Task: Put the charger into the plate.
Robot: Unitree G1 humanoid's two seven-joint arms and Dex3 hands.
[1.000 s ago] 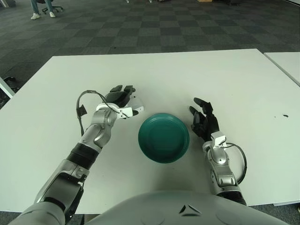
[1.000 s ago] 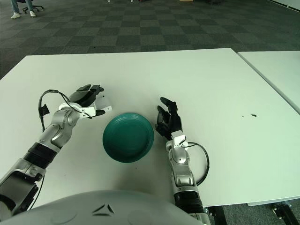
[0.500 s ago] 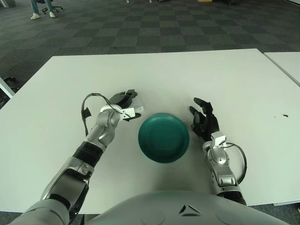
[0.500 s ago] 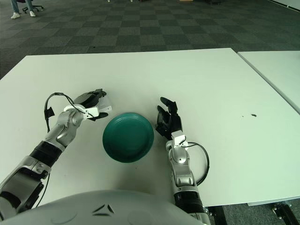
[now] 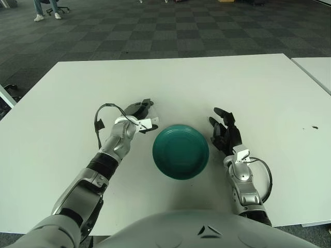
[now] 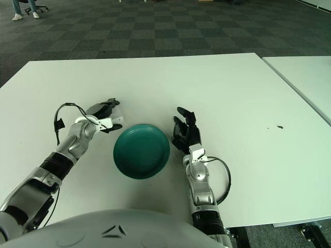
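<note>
Since the earlier frame, the left hand (image 5: 138,110) has drawn in and down toward the plate (image 5: 180,151), its forearm swinging closer to the body, while the right hand (image 5: 224,134) has not shifted.

Left eye view: the left hand sits at about 10 o'clock from the plate, near its rim but apart from it. Its dark fingers are open at a small white block, the charger (image 5: 149,123), which shows at the hand's plate side, outside the plate. A black cable (image 5: 99,124) loops off the wrist at 9 o'clock. The right hand shows just beside the plate's rim at 3 o'clock, fingers spread and relaxed, grasping nothing. The green plate lies on the white bench (image 5: 62,103).

Right eye view: the same layout. The left hand (image 6: 105,109) is open at the charger (image 6: 111,121) at 10 o'clock of the plate (image 6: 141,150), and the right hand (image 6: 186,132), released, shows at 3 o'clock. A second bench (image 6: 305,77) stands at far right.
</note>
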